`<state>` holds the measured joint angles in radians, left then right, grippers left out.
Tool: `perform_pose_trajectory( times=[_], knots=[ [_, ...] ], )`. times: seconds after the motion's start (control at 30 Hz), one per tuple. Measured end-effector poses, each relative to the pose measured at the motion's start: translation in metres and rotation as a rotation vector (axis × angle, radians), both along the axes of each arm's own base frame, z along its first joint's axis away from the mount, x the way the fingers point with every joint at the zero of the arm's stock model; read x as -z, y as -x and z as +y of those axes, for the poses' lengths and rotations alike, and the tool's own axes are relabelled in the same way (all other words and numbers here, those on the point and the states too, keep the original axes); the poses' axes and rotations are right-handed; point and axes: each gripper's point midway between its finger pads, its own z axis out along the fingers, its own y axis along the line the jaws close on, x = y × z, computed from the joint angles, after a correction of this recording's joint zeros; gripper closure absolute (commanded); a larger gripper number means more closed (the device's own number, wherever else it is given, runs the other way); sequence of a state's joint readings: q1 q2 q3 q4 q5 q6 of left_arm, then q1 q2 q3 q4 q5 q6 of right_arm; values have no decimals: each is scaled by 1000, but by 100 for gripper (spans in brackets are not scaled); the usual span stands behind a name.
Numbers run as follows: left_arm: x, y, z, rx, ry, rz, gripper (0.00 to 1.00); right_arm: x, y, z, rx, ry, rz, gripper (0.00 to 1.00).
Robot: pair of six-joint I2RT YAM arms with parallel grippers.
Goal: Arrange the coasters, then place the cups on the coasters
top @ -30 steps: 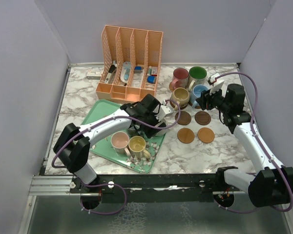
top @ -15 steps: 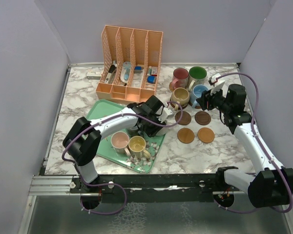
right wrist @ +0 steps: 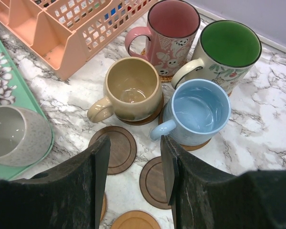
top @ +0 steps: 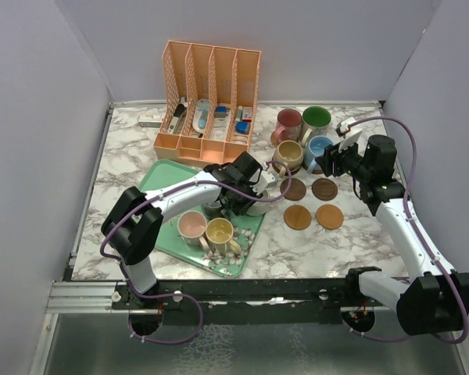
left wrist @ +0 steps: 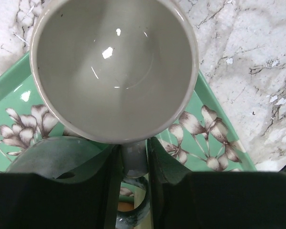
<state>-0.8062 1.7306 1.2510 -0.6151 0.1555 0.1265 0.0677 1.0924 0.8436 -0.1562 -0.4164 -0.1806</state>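
Nearest the bases, behind the left gripper (left wrist: 134, 160) on its own arm's side: pink-lined cup (top: 191, 226) and yellow cup (top: 219, 232), upright on the green floral tray (left wrist: 214, 143). Left gripper nearly closed, fingers pinching the handle of the grey mug (left wrist: 114, 67). Its bowl lies just ahead of the fingertips, mouth toward the wrist camera, over the tray's corner with the marble table (left wrist: 248, 57) beyond. Right gripper (right wrist: 132, 183) about half open and empty, hovering apart from everything. Directly under and just ahead of its fingers are four bare coasters (top: 297, 216) in a square. Beyond the fingertips, the tan mug (right wrist: 131, 90) and blue mug (right wrist: 200, 112) each sit on a coaster. Farther ahead are the tall pink mug (right wrist: 171, 33) and green-lined mug (right wrist: 229, 47); coaster under the green one cannot be told. Far left of that hand: peach organiser (right wrist: 71, 33).
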Motion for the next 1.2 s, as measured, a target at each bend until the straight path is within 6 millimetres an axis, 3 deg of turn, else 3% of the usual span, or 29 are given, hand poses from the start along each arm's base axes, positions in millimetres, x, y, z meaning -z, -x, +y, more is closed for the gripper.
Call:
perform_pose_trajectory(
  times=[0.2,0.63,1.2],
  knots=[
    [-1,-1,0,10,-4,-9,100,0,0,-1,2,-1,0,53],
    [-14,-7,-5,61,8,-43,100,0,-1,-3,6,-2,0,53],
    [-36,6,-9,145,67,-48,100,0,0,-3,4,-3,0,53]
  ],
)
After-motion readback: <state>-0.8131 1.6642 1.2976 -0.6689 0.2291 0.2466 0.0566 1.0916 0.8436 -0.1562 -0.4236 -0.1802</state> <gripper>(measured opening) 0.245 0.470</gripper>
